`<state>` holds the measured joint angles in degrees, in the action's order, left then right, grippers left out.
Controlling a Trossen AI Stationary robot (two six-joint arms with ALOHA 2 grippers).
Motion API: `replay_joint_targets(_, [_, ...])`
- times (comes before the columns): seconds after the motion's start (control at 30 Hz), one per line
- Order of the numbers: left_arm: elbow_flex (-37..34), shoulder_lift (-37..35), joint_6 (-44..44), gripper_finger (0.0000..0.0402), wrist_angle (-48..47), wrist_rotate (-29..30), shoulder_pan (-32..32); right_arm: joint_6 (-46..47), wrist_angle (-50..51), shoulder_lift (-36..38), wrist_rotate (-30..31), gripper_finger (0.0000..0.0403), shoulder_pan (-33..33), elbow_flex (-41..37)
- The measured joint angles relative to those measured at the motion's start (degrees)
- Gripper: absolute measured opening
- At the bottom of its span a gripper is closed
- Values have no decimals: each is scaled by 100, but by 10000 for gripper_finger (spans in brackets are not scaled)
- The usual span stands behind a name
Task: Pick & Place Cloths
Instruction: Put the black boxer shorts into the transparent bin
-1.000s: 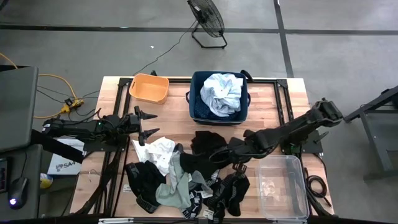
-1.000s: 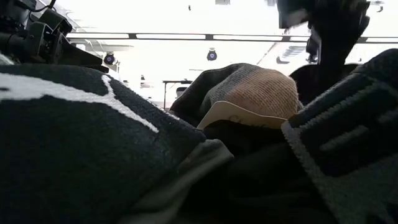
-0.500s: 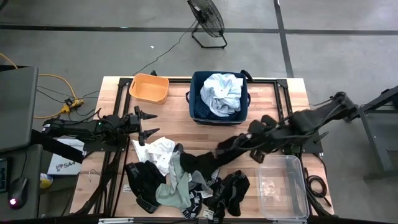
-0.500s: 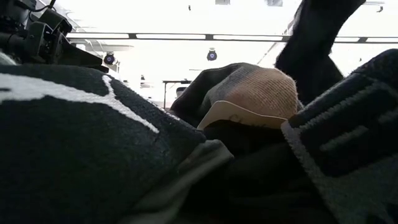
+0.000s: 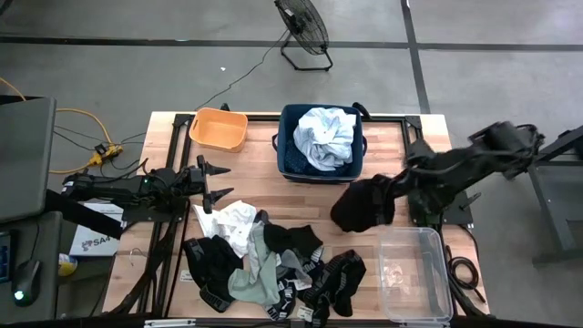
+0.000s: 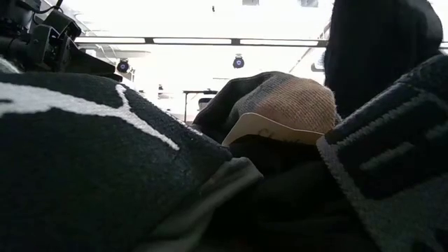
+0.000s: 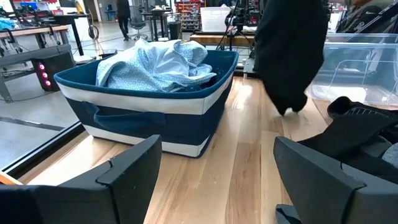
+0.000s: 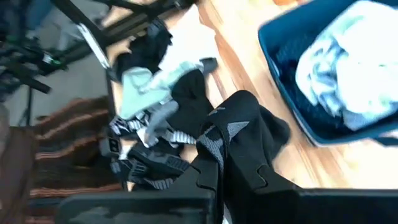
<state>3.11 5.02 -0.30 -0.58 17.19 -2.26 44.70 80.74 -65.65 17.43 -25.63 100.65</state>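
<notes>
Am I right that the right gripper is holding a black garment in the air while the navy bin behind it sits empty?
Not quite. The right gripper does hold the black garment off the table, but the navy bin is not empty: a pale blue-white shirt lies bunched inside it. The high view shows this, and the left wrist view confirms it.

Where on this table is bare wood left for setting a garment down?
Bare wood runs between the orange tub and the navy bin, and in front of the bin up to the cloth pile. The front is crowded by that pile and the clear tub.
</notes>
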Motion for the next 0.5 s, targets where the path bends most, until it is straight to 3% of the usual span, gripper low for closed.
replay_joint_targets(0.27, [0, 0, 0, 305, -2, 0, 0, -489, 290, 5, -267, 4, 0, 1194])
replay_joint_targets(0.5, [0, 0, 0, 305, 1, 0, 2, -233, 484, 90, -1096, 4, 0, 1799])
